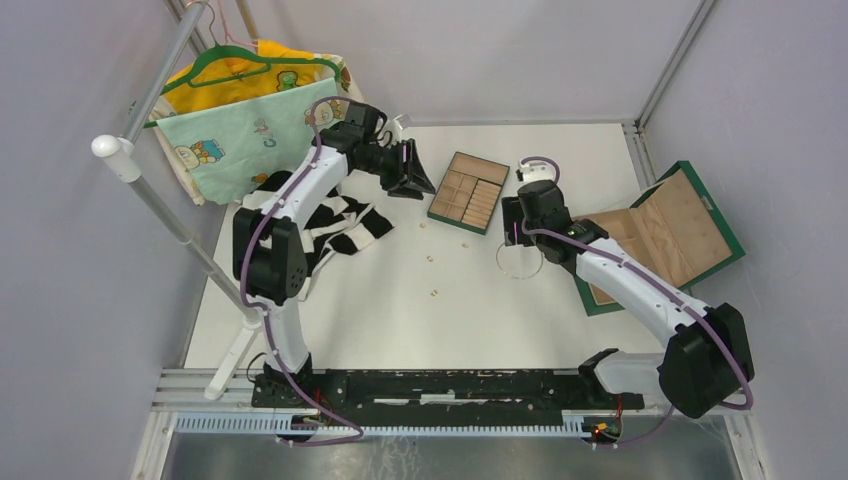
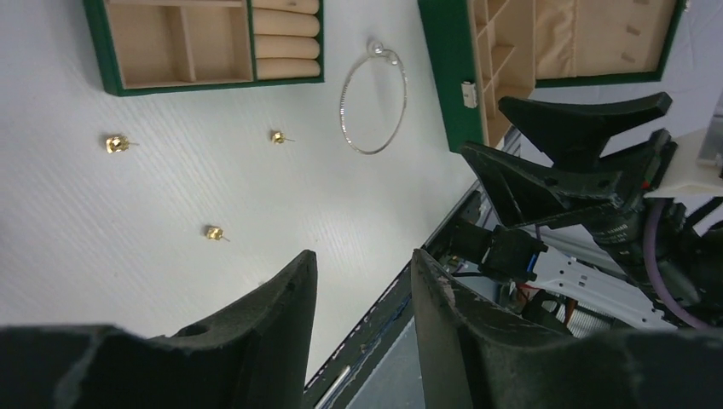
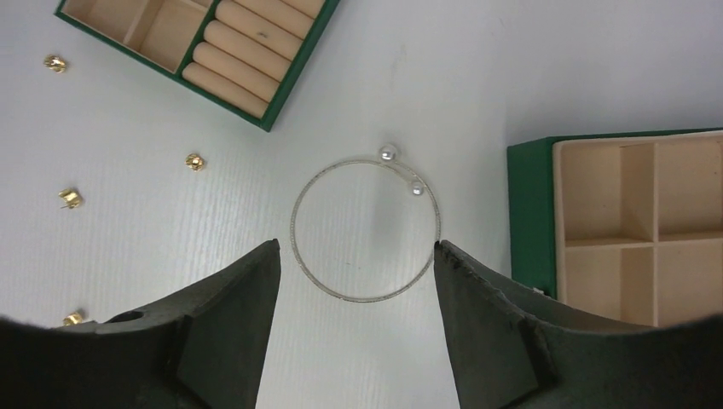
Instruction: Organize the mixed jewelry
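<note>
Jewelry unsorted: every piece lies loose on the worktop (image 1: 380,310), none in a compartment.

Box (image 1: 737,243): green, lid open, at the right. The tan cells in view hold nothing.

Tray (image 1: 433,207): green rim, far centre, with square cells and a row of rolls.

Arms: the left arm (image 1: 300,200) reaches far left and ends beside the tray. The left jaws are spread and hold nothing. The right arm (image 1: 620,275) reaches between tray and box. The right jaws are spread wide over the hoop (image 3: 293,230), one finger on each side of its near half, pinching nothing. The right hand is well above the worktop; the left hand's height above it cannot be told.

Studs (image 3: 194,161): gold, well apart from each other, left of the hoop and near the tray.

Step, as judged: approach for the hoop pick, first of the sort. The next move calls for a descent to the worktop and a closure across the thin flat wire, which may slip out from between the fingers.

Views: the right wrist shows two pale beads (image 3: 389,153) at the hoop's open ends and four studs. The left wrist shows three studs. The top view gives only a faint ring and specks, but it alone places both arms.
</note>
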Available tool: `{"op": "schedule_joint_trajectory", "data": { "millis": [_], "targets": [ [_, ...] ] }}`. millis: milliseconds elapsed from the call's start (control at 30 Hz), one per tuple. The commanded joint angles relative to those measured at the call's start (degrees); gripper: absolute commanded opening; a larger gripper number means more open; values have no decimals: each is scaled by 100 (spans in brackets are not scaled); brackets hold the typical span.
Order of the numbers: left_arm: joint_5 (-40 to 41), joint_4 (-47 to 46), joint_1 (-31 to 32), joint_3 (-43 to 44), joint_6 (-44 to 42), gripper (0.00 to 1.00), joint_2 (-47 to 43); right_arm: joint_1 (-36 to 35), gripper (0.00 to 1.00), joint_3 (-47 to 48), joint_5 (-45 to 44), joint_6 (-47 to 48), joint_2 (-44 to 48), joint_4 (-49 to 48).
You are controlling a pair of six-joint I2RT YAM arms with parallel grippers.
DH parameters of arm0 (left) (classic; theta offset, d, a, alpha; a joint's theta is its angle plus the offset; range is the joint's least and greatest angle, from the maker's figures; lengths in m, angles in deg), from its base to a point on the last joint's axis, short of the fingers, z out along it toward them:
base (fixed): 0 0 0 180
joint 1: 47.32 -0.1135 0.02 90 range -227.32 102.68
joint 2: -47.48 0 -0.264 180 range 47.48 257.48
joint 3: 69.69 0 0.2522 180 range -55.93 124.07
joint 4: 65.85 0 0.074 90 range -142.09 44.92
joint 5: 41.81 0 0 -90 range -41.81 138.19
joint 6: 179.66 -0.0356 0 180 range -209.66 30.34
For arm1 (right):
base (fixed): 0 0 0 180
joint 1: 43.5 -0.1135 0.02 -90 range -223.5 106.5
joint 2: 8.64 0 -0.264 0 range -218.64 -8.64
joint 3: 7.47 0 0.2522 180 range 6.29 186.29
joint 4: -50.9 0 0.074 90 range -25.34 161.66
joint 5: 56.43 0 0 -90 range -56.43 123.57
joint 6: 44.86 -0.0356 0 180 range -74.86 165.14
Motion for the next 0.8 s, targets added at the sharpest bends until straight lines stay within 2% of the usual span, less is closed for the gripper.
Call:
{"op": "schedule_joint_trajectory", "data": {
  "millis": [0,167,333,433,567,733,767],
  "targets": [
    [1046,430,1,234,303,53,-252,19,72,45,596,-161,14,-367],
    [3508,844,0,106,604,62,-666,-61,73,395,1656,-359,-409,-452],
    [5551,1278,-17,-10,673,64,-993,-97,74,1232,3413,-750,-1273,-519],
    [5895,1369,-97,-236,728,64,-1129,-167,75,1672,3695,-928,-1773,-666],
    [5660,1102,-145,-664,642,67,-1370,-268,73,2801,3784,-943,-2689,-104],
    [5637,976,-229,-979,618,68,-1553,-525,69,3969,3046,-1115,-3552,725],
    [5619,970,-253,-991,606,68,-1550,-575,65,4117,2860,-1197,-3691,837]
  ]
}}
